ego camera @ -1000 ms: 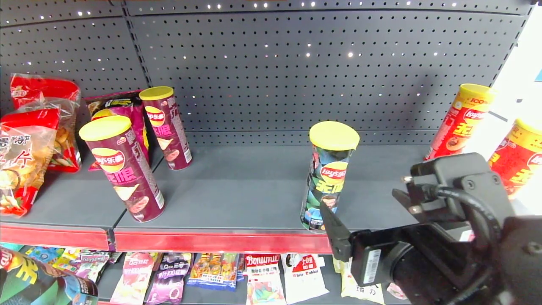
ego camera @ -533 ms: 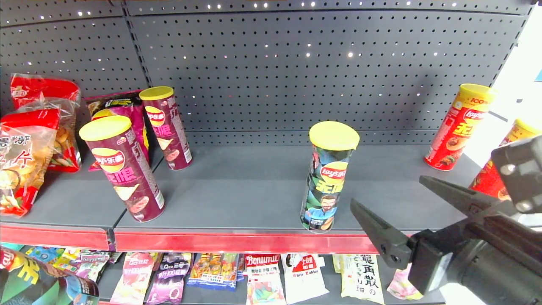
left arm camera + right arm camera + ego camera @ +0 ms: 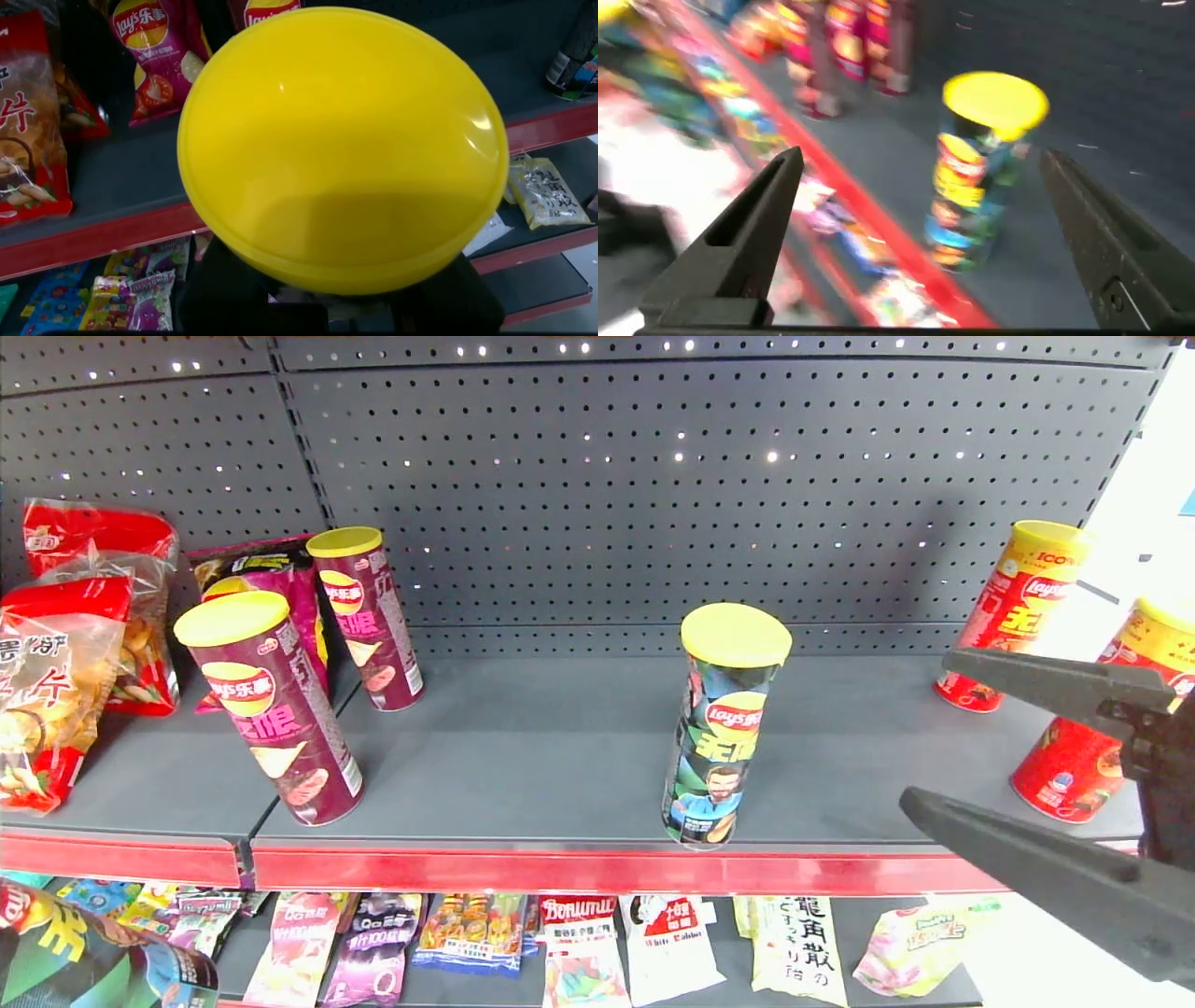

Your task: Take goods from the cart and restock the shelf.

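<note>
A dark chip can (image 3: 726, 728) with a yellow lid stands upright near the front of the grey shelf (image 3: 560, 756). My right gripper (image 3: 924, 728) is open to the right of it, apart from it, with nothing between its fingers. In the right wrist view the same can (image 3: 985, 177) stands beyond the spread fingers (image 3: 738, 252). A second dark can (image 3: 84, 952) is at the lower left. Its yellow lid (image 3: 341, 145) sits close in front of the left wrist camera, with my left gripper (image 3: 336, 313) shut on the can below it.
Two purple cans (image 3: 271, 709) and snack bags (image 3: 65, 663) take up the shelf's left. Two red cans (image 3: 1018, 616) stand at the right end. The middle of the shelf behind the red front edge (image 3: 560, 870) is bare. Candy packets (image 3: 579, 952) lie on the lower shelf.
My right gripper has drawn back to the right, away from the dark can, with its fingers spread wide. The can has stayed in place.
</note>
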Tool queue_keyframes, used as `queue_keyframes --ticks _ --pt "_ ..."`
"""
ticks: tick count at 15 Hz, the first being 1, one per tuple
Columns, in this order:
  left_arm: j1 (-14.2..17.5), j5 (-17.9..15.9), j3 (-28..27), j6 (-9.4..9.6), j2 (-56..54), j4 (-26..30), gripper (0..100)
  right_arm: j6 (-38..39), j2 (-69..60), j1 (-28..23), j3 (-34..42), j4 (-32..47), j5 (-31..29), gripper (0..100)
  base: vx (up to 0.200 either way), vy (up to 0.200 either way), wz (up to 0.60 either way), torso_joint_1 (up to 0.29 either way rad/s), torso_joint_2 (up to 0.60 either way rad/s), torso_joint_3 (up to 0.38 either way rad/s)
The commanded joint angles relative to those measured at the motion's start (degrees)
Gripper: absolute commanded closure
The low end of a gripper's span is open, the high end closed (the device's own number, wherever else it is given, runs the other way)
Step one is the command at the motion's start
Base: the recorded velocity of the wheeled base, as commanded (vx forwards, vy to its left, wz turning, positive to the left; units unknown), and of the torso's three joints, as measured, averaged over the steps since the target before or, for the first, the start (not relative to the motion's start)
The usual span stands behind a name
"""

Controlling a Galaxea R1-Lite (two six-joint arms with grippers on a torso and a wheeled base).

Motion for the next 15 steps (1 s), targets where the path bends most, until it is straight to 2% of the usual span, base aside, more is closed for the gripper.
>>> queue_keyframes --ticks 1,3,4,5,7,9,10,11,15 --pt "-0.1 -0.3 -0.1 0.0 0.4 -0.1 100 1.9 -2.9 -6.2 0.3 0.5 3.1 0 0.0 0.0 0.0 0.0 0.0 0.0" --pt "-0.1 -1.2 -0.5 0.0 1.1 -0.2 100 -1.2 -5.2 -15.3 1.6 2.4 6.3 0 0.0 0.0 0.0 0.0 0.0 0.0" --pt "-0.1 -1.2 -0.5 0.0 1.1 -0.2 100 -1.2 -5.2 -15.3 1.6 2.4 6.3 0 0.0 0.0 0.0 0.0 0.0 0.0" --pt "-0.1 -2.3 -0.8 0.08 1.1 -0.2 100 -2.8 -10.3 -20.8 1.3 13.5 7.1 0 0.0 0.0 0.0 0.0 0.0 0.0" --pt "-0.1 -3.8 -1.2 0.08 1.1 -0.2 100 -2.8 -17.4 -24.3 0.7 23.9 6.7 0 0.0 0.0 0.0 0.0 0.0 0.0" --pt "-0.1 -5.9 -2.4 0.08 2.4 -0.2 100 -2.8 -24.1 -28.8 0.0 34.0 3.1 0 0.0 0.0 0.0 0.0 0.0 0.0" --pt "-0.1 -6.6 -3.0 0.08 3.0 -0.2 100 -2.6 -25.5 -30.2 -0.1 35.8 1.5 0 0.0 0.0 0.0 0.0 0.0 0.0" --pt "-0.1 -8.3 -5.1 0.0 5.7 -0.2 100 -2.2 -28.7 -34.0 0.6 38.8 -1.8 0 0.0 0.0 0.0 0.0 0.0 0.0" --pt "-0.1 -13.4 -10.4 0.0 12.0 -0.3 100 0.4 -37.5 -48.8 3.2 49.5 -7.1 0 0.0 0.0 0.0 0.0 0.0 0.0"
